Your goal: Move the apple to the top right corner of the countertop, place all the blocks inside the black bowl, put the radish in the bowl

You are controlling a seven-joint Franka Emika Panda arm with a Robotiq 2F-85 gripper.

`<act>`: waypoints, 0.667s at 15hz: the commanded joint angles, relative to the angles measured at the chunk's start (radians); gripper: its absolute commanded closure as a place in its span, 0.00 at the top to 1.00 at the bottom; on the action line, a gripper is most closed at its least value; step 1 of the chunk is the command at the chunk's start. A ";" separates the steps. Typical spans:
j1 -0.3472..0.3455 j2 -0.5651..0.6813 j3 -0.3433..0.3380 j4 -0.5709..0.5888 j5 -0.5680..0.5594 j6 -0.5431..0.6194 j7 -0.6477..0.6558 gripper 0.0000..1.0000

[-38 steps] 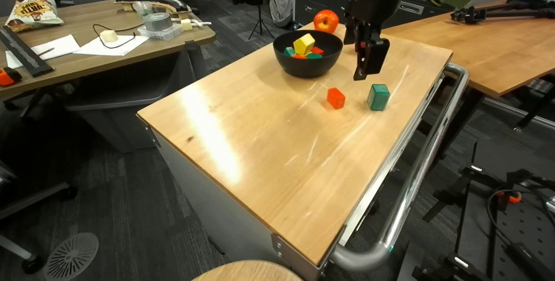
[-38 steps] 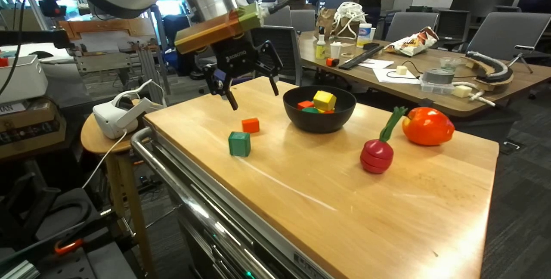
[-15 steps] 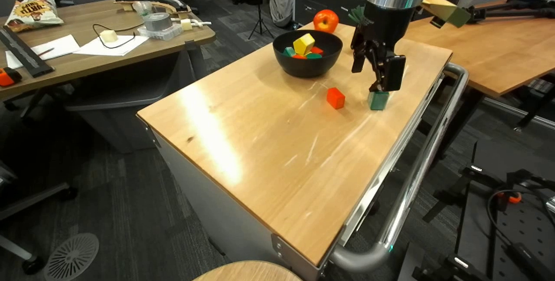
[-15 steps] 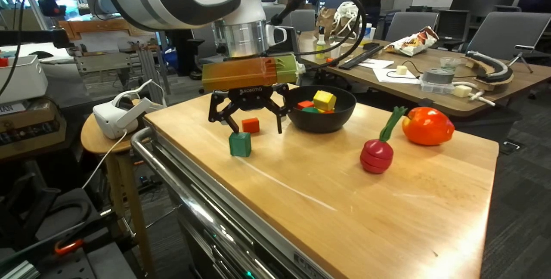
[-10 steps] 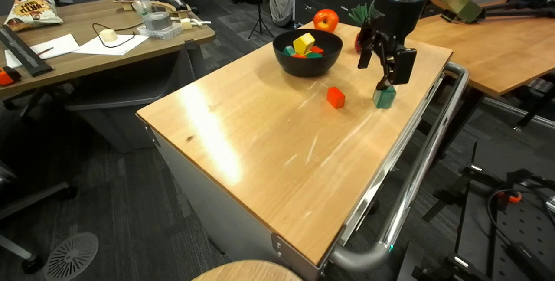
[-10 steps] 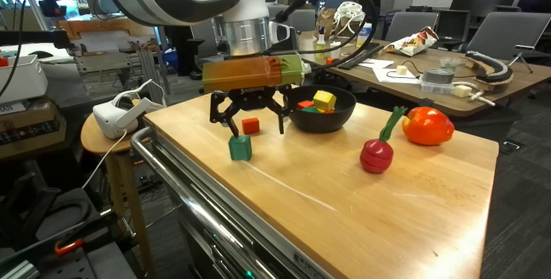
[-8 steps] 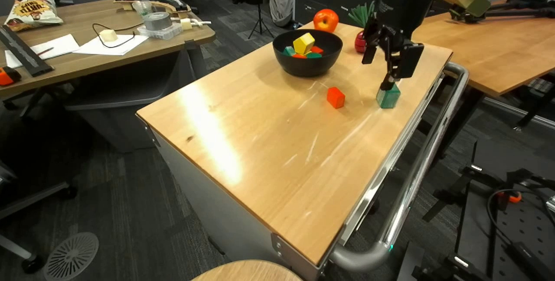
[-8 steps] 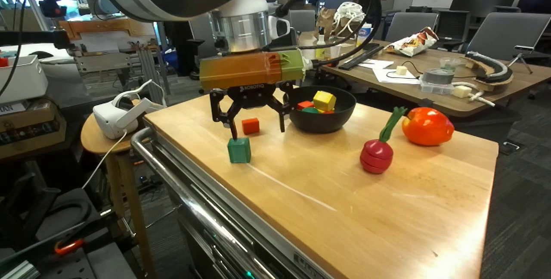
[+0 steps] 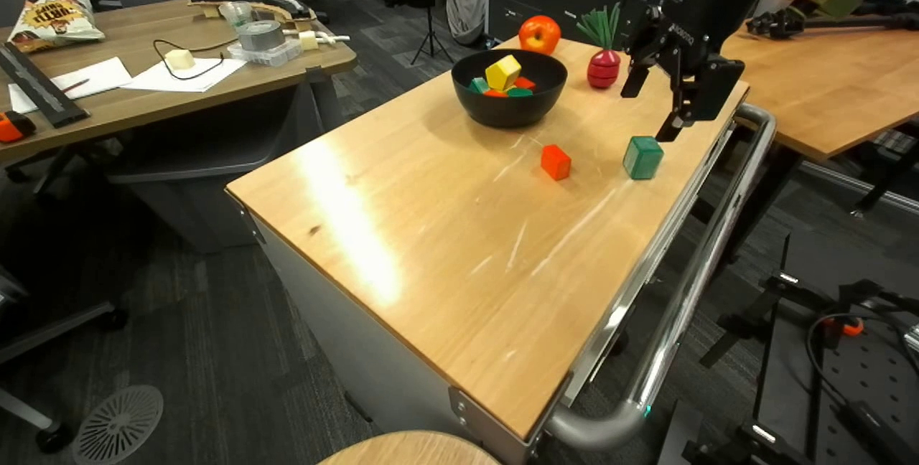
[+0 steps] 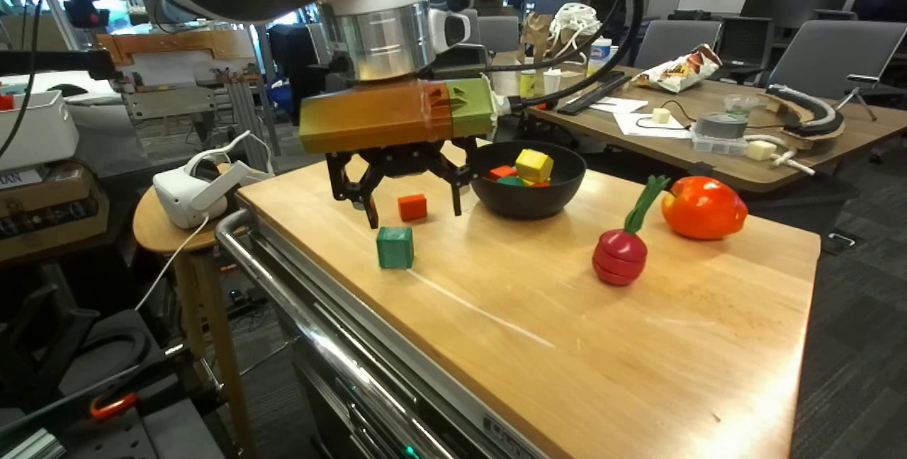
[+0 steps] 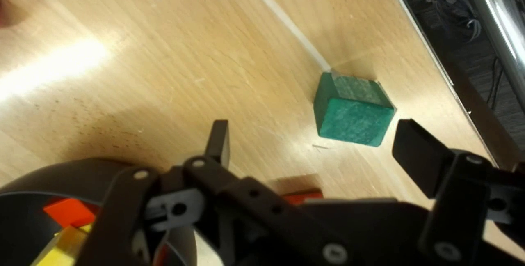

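My gripper (image 9: 652,110) is open and empty just above the green block (image 9: 643,157), which rests on the countertop (image 9: 431,235). In the wrist view, the green block (image 11: 356,120) lies ahead of the open jaws (image 11: 316,138), closer to the right finger. A red block (image 10: 412,207) sits on the wood nearby; the gripper partly hides it in the wrist view (image 11: 305,197). The black bowl (image 10: 526,200) holds several blocks, with a yellow block (image 10: 533,165) on top. The radish (image 10: 620,257) stands upright with leaves up. The apple (image 10: 705,207) is behind it.
A metal rail (image 10: 333,346) runs along one long edge of the countertop, near the green block. A wooden desk (image 9: 143,20) with papers and tape stands beyond. A stool with a white headset (image 10: 188,193) is beside the cart.
The gripper came down to the green block, and one finger met it. The block shifted slightly towards the rail and turned. The gripper has since risen a little off it, still open.
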 commanded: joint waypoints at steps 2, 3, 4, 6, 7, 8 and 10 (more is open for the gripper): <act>0.057 -0.044 -0.036 -0.037 0.125 0.033 -0.137 1.00; 0.065 -0.041 -0.036 -0.032 0.145 0.025 -0.157 1.00; 0.070 -0.037 -0.035 -0.026 0.159 0.016 -0.172 1.00; 0.068 -0.018 -0.021 -0.007 0.154 -0.014 -0.160 1.00; 0.056 -0.006 -0.006 0.003 0.118 -0.035 -0.121 1.00; 0.044 -0.001 0.006 0.007 0.089 -0.052 -0.088 1.00; 0.044 0.013 0.013 0.016 0.066 -0.088 -0.074 1.00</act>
